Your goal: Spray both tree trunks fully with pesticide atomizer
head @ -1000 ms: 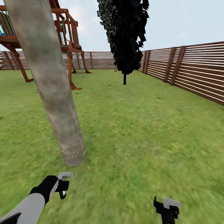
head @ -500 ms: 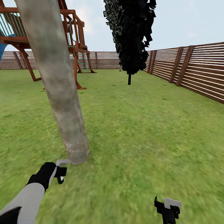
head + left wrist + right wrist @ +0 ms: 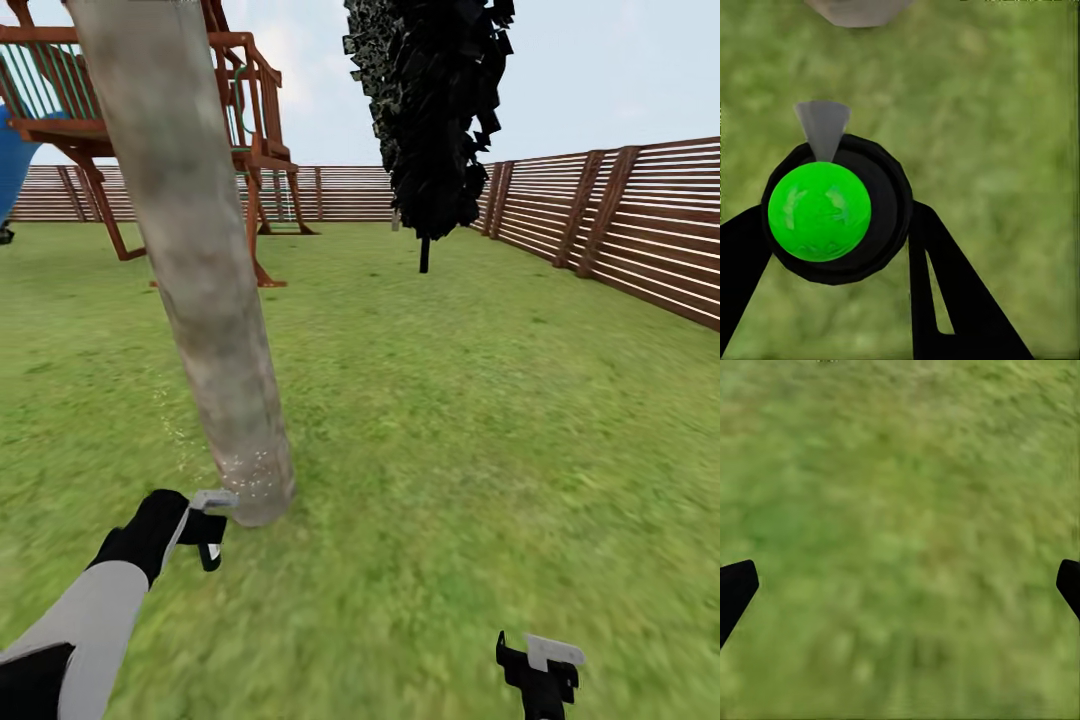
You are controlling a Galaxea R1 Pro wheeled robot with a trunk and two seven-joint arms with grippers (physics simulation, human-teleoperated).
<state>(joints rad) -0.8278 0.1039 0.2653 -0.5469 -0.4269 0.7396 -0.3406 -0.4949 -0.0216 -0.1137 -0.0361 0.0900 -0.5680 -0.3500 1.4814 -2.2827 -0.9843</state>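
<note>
We're in the spraying part now, working on the thick mottled grey-brown tree trunk that leans up out of the green grass lawn. Our left gripper sits low, just beside the foot of that trunk, and it's clamped around the small dark cylindrical atomizer. In the left wrist view we're looking straight down on it: a bright green round cap in a black ring, a black finger pressed to each side, and a grey nozzle pointing at the base of the trunk. So the bottle is in hand and aimed where it should be.

There's a scatter of pale specks on the lowest stretch of bark and a few drifting over the grass next to it. That looks to us like spray landing, though only down low; the bark higher up looks bare from here.

Our right gripper hangs over plain grass with its fingers wide apart and nothing in them.

Next move, we reckon: tilt or lift the left arm so the nozzle walks up the trunk, and probably shuffle round to hit the far side too. The second tree is in sight. The narrow black-leaved tree by the brown slatted wooden fence is our other target.
</note>
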